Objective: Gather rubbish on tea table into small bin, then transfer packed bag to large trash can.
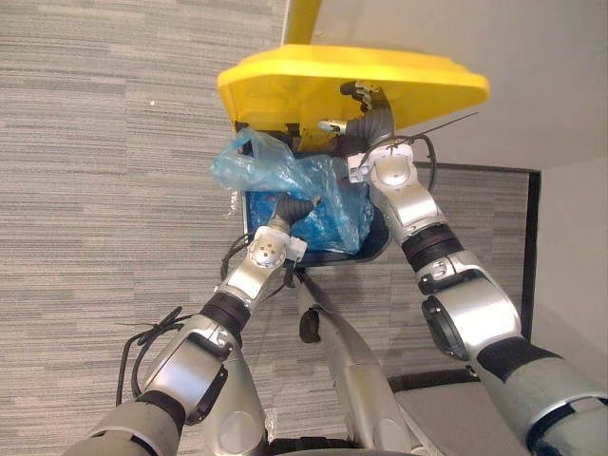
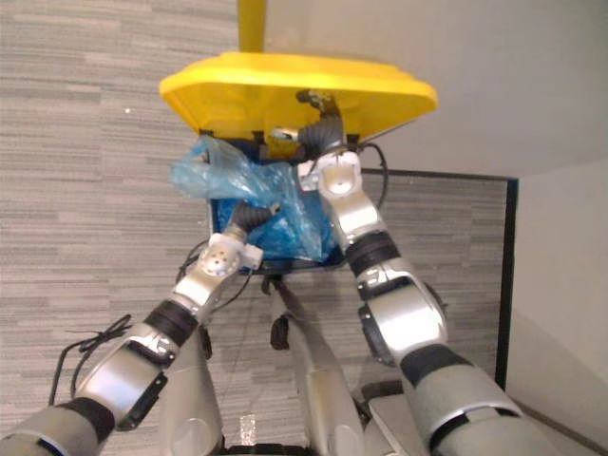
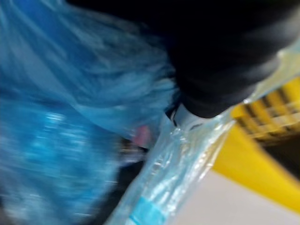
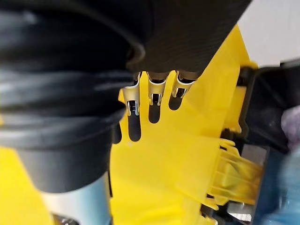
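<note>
The large trash can (image 1: 376,243) stands in front of me with its yellow lid (image 1: 351,81) tipped up. My right hand (image 1: 363,123) holds the lid up from below, its fingers (image 4: 154,91) straight against the yellow plastic. A crumpled blue rubbish bag (image 1: 275,171) sits in the can's mouth, one bunched end hanging over the left rim. My left hand (image 1: 293,207) reaches into the bag from below, and its fingers are buried in the plastic. In the left wrist view the blue bag (image 3: 70,93) lies right against the hand's dark cover.
Grey striped carpet (image 1: 114,190) runs to the left of the can. A pale wall (image 1: 532,85) with a dark baseboard (image 1: 530,237) stands to the right. A yellow post (image 1: 302,21) rises behind the lid.
</note>
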Robot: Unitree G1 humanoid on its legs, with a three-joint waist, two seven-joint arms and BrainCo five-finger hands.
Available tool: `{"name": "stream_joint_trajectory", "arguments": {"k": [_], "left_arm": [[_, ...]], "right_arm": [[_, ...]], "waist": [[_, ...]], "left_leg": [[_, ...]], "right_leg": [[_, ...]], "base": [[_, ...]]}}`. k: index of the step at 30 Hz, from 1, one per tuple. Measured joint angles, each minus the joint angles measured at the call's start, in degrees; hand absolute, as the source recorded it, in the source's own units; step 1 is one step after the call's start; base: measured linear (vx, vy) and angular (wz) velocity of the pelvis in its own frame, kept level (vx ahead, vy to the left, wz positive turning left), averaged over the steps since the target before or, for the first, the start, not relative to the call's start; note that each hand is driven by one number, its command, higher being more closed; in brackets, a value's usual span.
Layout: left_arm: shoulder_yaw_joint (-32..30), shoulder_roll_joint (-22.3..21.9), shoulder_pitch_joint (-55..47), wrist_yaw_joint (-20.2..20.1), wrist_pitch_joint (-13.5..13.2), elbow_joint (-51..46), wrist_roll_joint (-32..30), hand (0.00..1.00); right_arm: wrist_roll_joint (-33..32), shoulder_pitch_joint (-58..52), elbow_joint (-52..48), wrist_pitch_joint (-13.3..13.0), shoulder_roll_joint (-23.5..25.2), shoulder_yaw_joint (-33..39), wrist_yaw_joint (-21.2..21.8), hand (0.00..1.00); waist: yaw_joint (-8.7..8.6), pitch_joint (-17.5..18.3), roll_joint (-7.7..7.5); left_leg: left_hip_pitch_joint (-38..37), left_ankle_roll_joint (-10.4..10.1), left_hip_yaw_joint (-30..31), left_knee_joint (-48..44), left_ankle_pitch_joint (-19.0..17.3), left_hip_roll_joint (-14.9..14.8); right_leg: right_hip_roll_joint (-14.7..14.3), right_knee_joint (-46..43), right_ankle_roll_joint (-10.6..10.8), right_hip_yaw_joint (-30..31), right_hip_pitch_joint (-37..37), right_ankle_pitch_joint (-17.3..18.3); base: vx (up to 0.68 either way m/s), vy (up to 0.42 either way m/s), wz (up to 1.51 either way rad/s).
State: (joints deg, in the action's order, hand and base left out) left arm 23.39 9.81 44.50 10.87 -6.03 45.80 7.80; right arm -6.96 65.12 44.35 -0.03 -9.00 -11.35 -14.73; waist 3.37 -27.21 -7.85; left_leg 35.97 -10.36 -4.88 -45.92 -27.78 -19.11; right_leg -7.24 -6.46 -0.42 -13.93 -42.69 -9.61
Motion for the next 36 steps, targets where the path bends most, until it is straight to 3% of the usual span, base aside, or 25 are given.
{"name": "stream_joint_trajectory", "arguments": {"k": [1,2,8,15,18,23,26,29,36], "left_arm": [[-2.49,-0.79,0.07,0.11,0.91,2.64,-1.80,1.00],[-5.09,-1.62,0.54,0.17,2.15,5.56,-3.79,0.00],[-16.37,-4.15,-0.18,0.44,6.42,9.57,-8.36,0.00],[-22.34,-6.94,-1.15,1.82,6.86,8.91,-8.73,0.00],[-21.19,-6.92,-2.24,2.54,6.72,6.77,-8.05,0.00],[-7.98,-3.79,-3.38,0.21,4.04,-0.81,-4.02,0.00],[-3.54,-1.29,-3.53,-1.88,2.00,-3.25,0.17,0.00],[-1.54,-0.24,-5.29,-2.79,1.16,-4.42,2.42,0.00],[-3.52,3.58,-16.56,-4.49,0.48,-4.18,2.17,0.00]], "right_arm": [[-0.31,-0.04,-0.55,0.03,0.22,-0.72,-0.01,0.00],[-0.56,-0.03,-1.30,0.01,0.50,-0.80,-0.10,0.00],[-2.08,0.01,-3.52,0.20,2.07,-3.04,-1.06,0.00],[-2.05,0.08,-8.01,0.59,2.40,-5.63,-1.04,0.00],[-2.02,0.04,-8.05,0.73,2.38,-6.13,-0.91,0.00],[-1.95,-3.22,-10.81,1.11,0.92,-7.25,-0.03,0.00],[-1.91,-5.50,-11.27,1.10,-0.05,-7.55,0.84,0.00],[-1.67,-8.51,-11.26,1.02,-0.79,-7.44,1.36,0.00],[0.32,-14.51,-9.45,0.92,-0.59,-6.86,2.87,0.00]], "waist": [[-0.11,0.00,0.00],[-0.30,0.00,0.02],[-0.36,-0.01,0.17],[-0.34,0.30,0.69],[-0.31,0.67,1.33],[-0.19,1.89,2.72],[-0.12,2.02,2.99],[-0.03,3.58,3.53],[0.51,5.64,4.38]], "left_leg": [[0.86,0.00,-0.23,-0.77,-0.53,-0.30],[1.76,0.06,-0.31,-1.38,-0.71,-0.34],[2.94,0.49,-0.63,-3.16,-1.67,-0.85],[1.32,0.49,-0.71,-2.65,-1.66,-0.88],[0.21,0.27,-1.09,-1.94,-1.53,-0.89],[-1.14,-0.34,-1.12,-0.16,-0.50,-0.57],[-2.55,-0.32,-0.82,0.23,-0.26,-0.41],[-3.17,-0.06,-0.95,0.99,0.19,-0.01],[-6.34,-0.25,-1.17,1.90,0.52,0.64]], "right_leg": [[-0.08,-0.40,-0.07,-0.01,-0.91,-0.05],[-0.06,-0.57,-0.17,0.05,-1.65,-0.12],[0.09,-3.30,-1.39,-0.05,-3.60,0.26],[0.39,-5.36,-2.90,-0.40,-3.21,1.85],[0.48,-5.35,-2.90,-0.39,-2.54,1.97],[1.28,-5.21,-2.34,-1.06,-1.13,2.72],[1.39,-5.14,-2.44,-1.29,0.45,2.65],[1.92,-4.81,-1.94,-1.31,1.09,2.97],[2.11,-4.49,-1.82,-1.17,3.94,3.00]], "base": [[-0.04,0.016,-0.14],[-0.04,0.016,-0.13],[-0.04,0.005,-0.06],[-0.03,-0.023,0.02],[-0.03,-0.033,0.03],[-0.04,-0.036,0.14],[-0.05,-0.019,0.08],[-0.07,-0.023,0.11],[-0.05,-0.009,0.02]]}}
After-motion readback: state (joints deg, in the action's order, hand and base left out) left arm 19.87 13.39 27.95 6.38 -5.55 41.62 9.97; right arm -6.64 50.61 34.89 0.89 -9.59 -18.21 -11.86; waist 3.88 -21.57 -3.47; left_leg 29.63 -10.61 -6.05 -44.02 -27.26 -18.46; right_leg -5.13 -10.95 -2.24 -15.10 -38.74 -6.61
